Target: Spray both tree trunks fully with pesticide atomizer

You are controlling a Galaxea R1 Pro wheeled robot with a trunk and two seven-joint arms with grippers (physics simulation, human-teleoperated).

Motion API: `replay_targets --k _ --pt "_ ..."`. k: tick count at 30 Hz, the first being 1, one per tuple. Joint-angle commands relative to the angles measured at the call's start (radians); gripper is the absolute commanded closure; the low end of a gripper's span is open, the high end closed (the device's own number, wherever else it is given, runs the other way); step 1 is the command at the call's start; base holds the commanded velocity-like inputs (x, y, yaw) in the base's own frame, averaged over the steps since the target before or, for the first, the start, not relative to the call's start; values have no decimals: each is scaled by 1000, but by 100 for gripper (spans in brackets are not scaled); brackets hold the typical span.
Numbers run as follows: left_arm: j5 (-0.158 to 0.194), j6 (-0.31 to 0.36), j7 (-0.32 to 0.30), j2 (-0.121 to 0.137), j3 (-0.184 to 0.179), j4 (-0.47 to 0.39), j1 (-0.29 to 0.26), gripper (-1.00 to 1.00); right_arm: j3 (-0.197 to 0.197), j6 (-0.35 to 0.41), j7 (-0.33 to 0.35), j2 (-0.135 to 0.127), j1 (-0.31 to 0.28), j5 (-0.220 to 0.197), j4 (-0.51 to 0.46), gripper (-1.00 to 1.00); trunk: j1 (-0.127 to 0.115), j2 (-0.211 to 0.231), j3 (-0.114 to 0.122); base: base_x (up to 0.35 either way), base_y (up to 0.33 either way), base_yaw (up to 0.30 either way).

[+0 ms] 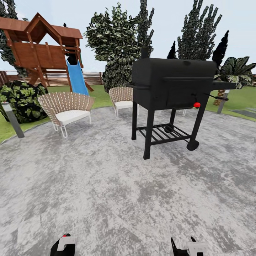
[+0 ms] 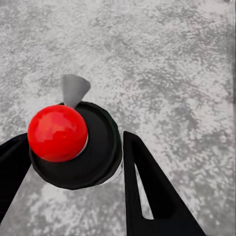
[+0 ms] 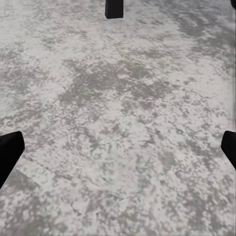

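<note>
The pesticide atomizer (image 2: 98, 152) is a small black round bottle with a red ball top and a grey nozzle. My left gripper (image 2: 73, 152) is shut on it, one black finger (image 2: 142, 187) on each side, held above the grey paving. In the head view the left gripper (image 1: 63, 246) sits at the bottom edge with a red speck at its tip. My right gripper (image 1: 188, 249) is beside it, and in its wrist view the right gripper (image 3: 118, 147) is open with nothing between its fingers. The garden lawn (image 1: 97, 94) lies beyond the paving. Most of the tree trunks are out of view.
A black grill (image 1: 170, 85) on legs stands ahead to the right on the grey patio (image 1: 106, 185). Two wicker chairs (image 1: 67, 106) (image 1: 122, 99) are behind it on the left. A play tower with a blue slide (image 1: 76, 76), a bush (image 1: 21, 99) and a grey bollard (image 1: 12, 121) are at the far left.
</note>
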Motion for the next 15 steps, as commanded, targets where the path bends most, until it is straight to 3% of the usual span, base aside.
replay_targets --k 1,15 --pt "0 0 0 0 0 0 0 100 0 0 0 0 0 0 0 -100 0 0 0 303 132 -296" --pt "-1 0 0 0 0 0 0 100 0 0 0 1 0 -1 0 -100 0 0 0 280 127 -300"
